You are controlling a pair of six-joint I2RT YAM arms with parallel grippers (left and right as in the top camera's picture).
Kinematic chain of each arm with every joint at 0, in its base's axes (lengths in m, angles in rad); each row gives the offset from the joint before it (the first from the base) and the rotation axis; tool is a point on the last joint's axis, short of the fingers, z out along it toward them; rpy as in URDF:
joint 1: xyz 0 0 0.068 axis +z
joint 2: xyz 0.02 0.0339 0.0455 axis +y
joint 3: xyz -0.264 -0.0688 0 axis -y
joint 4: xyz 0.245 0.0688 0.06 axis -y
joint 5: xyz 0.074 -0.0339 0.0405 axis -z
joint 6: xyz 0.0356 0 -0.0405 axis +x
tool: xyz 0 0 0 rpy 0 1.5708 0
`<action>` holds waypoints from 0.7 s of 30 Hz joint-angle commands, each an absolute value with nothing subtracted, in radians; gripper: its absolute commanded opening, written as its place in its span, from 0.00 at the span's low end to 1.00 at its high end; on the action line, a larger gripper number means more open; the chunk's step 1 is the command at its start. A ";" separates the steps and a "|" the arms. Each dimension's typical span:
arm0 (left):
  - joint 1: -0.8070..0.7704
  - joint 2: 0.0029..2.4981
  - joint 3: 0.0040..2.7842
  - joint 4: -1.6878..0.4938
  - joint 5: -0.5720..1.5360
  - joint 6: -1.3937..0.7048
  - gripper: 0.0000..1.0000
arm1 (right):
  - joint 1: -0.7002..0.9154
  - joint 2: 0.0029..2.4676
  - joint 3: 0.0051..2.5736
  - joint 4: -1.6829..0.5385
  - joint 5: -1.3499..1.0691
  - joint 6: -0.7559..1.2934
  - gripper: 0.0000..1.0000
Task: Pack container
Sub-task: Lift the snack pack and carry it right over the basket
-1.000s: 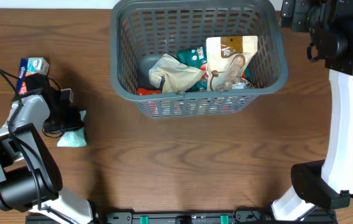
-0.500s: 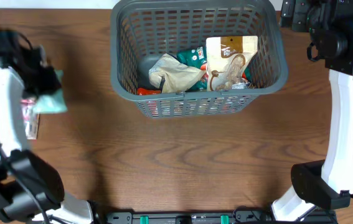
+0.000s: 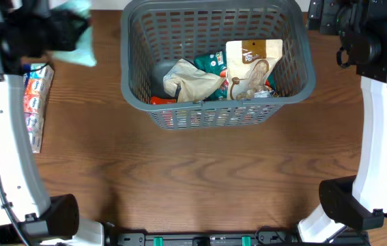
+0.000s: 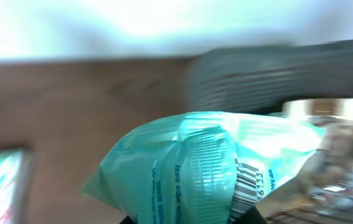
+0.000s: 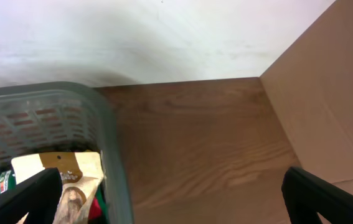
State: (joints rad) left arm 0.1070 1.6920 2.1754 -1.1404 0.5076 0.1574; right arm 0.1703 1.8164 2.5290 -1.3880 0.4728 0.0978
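The container (image 3: 133,96), a dark grey slotted basket, stands at the back middle of the table and holds several snack packs, among them a tan pouch (image 3: 253,65) and a crumpled cream bag (image 3: 190,83). My left gripper (image 3: 55,29) hangs high at the back left, just left of the basket, shut on a teal snack pack (image 3: 81,37). In the left wrist view that teal pack (image 4: 213,165) fills the frame above my left gripper (image 4: 192,218), with the basket (image 4: 288,74) blurred behind it. My right gripper (image 5: 176,205) stands open over bare wood right of the basket rim (image 5: 111,162).
A strip of red and blue snack packs (image 3: 33,102) lies along the table's left side, under the left arm. The right arm (image 3: 374,48) rises at the right edge. A cardboard panel (image 5: 332,93) stands at the far right in the right wrist view.
The left gripper has lifted the teal pack off the table at the left and carried it up and back towards the basket's left side. The right arm has not moved.
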 commanded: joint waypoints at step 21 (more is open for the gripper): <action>-0.395 1.872 2.211 -0.996 0.665 0.407 0.06 | 0.165 1.799 2.539 -1.389 0.490 0.092 0.99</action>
